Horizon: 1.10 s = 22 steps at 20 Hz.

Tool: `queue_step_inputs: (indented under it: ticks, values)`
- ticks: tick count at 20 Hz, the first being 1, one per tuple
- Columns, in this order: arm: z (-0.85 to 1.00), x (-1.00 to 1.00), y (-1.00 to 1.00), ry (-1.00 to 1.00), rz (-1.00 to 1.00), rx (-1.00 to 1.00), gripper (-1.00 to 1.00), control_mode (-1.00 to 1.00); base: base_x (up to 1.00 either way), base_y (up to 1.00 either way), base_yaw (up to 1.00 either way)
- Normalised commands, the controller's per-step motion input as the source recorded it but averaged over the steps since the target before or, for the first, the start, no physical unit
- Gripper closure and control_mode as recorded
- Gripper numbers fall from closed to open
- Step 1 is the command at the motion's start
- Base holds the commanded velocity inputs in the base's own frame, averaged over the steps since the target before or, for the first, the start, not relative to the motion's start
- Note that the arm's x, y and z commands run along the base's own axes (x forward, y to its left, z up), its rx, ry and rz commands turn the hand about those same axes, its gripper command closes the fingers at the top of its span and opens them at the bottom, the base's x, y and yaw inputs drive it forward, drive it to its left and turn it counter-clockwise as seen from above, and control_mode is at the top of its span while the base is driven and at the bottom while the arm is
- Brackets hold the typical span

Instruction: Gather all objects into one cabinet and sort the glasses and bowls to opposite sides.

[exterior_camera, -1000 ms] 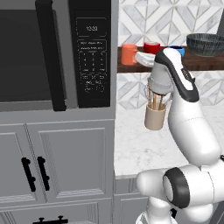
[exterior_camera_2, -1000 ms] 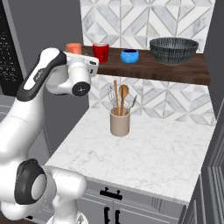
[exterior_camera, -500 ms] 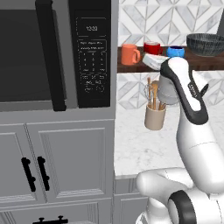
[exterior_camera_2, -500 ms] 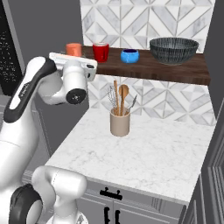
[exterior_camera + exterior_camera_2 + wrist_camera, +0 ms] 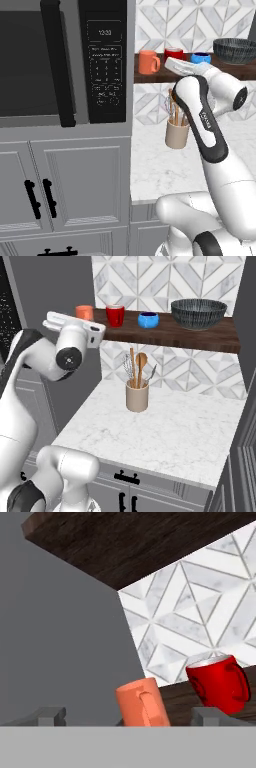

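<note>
1. On the dark wooden shelf (image 5: 200,336), four task items stand in a row: orange mug (image 5: 84,312) at the left end, red mug (image 5: 115,315) just beside it, small blue bowl (image 5: 148,319) next, and wide dark bowl (image 5: 198,312) toward the right end.
2. Gripper (image 5: 131,716) state: fingers spread wide, holding nothing. In the hand view the orange mug (image 5: 143,703) sits between the two fingertips, with the red mug (image 5: 218,683) near the right one.
3. Sorting status (judged from the layout): mugs occupy the left side and bowls the right, so the arrangement appears close to complete.
4. Hazard: the wrist is level with the shelf edge, close to the orange mug. An advance off line would push the mug over or against the red mug.
5. Hazard: the mug handle faces the camera (hand view); closing across it could twist the mug out of the grip.
6. Hazard: a low descent of the arm could strike the utensil holder (image 5: 137,396) on the countertop (image 5: 190,431) below the shelf.
</note>
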Motion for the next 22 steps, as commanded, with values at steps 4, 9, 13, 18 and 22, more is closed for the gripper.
queue_step_inputs:
  ticks: [4, 9, 13, 18, 22]
  values:
    - [0.0, -0.4, -0.05, 0.32, -0.05, 0.0, -1.0, -1.0, 0.0, 0.0, 0.0]
    - [0.02, -0.46, -0.09, 0.14, -0.09, 0.0, -1.0, -1.0, 0.0, 0.0, 0.0]
    - [0.19, -0.64, -0.2, 0.17, -0.03, -0.06, -1.0, -1.0, 0.0, 0.0, 0.0]
    - [0.01, -0.57, -0.31, 0.24, 0.0, -0.17, -1.0, -1.0, 0.0, 0.0, 0.0]
    - [0.0, -0.42, -0.14, 0.18, -0.03, -0.27, -1.0, -1.0, 0.0, 0.0, 0.0]
